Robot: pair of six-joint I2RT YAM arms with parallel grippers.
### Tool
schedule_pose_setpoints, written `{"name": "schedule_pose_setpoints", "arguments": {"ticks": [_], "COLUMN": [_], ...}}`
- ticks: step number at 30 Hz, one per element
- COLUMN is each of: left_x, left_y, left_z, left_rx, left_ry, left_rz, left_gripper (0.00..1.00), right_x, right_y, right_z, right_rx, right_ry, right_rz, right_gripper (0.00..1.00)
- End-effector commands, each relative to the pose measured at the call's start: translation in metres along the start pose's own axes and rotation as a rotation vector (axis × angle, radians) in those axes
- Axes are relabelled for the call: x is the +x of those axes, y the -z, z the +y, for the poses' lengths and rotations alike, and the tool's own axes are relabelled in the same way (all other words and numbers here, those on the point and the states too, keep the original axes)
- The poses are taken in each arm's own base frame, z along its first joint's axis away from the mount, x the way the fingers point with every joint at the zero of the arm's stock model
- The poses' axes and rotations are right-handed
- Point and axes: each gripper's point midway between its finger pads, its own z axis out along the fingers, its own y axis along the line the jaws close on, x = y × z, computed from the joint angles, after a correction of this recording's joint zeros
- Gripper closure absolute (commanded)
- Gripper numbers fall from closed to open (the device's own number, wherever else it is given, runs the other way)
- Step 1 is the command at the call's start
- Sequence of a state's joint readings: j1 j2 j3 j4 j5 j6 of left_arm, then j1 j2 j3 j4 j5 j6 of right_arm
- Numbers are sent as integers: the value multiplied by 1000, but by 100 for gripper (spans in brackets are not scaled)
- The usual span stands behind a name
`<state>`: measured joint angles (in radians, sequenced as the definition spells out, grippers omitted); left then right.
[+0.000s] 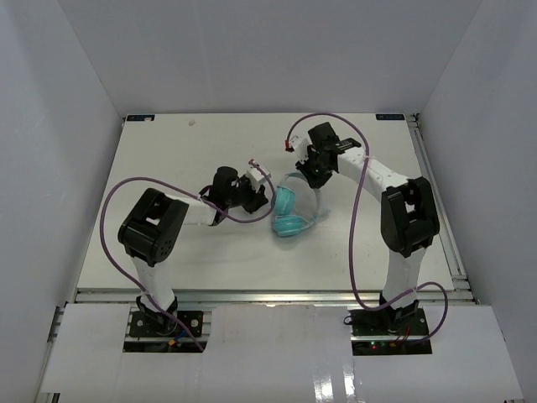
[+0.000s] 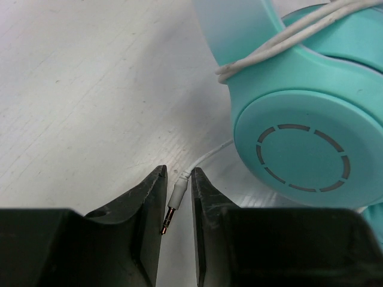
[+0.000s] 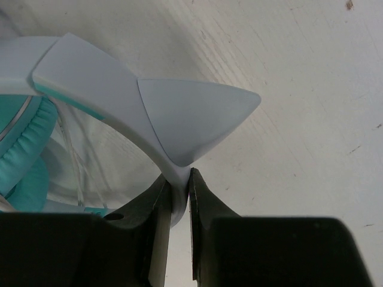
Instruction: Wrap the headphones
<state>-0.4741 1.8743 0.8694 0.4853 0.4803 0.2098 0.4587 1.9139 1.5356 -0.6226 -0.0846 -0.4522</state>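
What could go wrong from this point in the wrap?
1. The plug sits loose between the left gripper's parted jaws. Left free, the cord wound over the headband could slacken and unwind.
2. The right gripper holds the headband by a narrow pinch, so the headphones may slip or twist if lifted.

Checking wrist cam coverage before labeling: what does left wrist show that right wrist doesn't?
Left wrist only: the cord's plug sits in the gap of the left tool, jaws apart and not pinching it. The cord is looped over the headband. An earcup shows its outer face with a ring of slots.
Right wrist only: the right tool is shut on the headband. A pointed ear-shaped fin sticks out from the band, and a teal cushion shows at the left.
Both: the headphones and the white table.
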Motion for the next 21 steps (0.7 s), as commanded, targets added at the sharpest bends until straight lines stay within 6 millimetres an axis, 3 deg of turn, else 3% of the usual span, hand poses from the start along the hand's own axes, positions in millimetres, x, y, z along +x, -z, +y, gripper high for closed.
{"name": "schedule_pose_setpoints", "arguments": {"ticks": [1, 5, 10, 13, 18, 21], "left_x": [-12, -13, -37, -63, -78, -96], "left_y": [10, 21, 52, 73, 96, 124], "left_z": [22, 31, 53, 52, 44, 35], "left_rx": [-100, -166, -303, -326, -339, -370], "left_ry": [-2, 4, 48, 50, 80, 128], "left_rz": [20, 27, -14, -61, -70, -113], "left_gripper": [66, 62, 54, 45, 39, 36], "right_x": [-21, -20, -26, -29, -35, -42], "right_y": [4, -3, -13, -24, -33, -33], "right_z": [-12, -13, -17, -14, -13, -12], "right_rx": [41, 48, 66, 61, 52, 33], "right_ry": [15, 9, 17, 27, 25, 36], "right_rz": [-38, -29, -15, 4, 10, -10], "right_gripper": [92, 92, 92, 92, 92, 79]}}
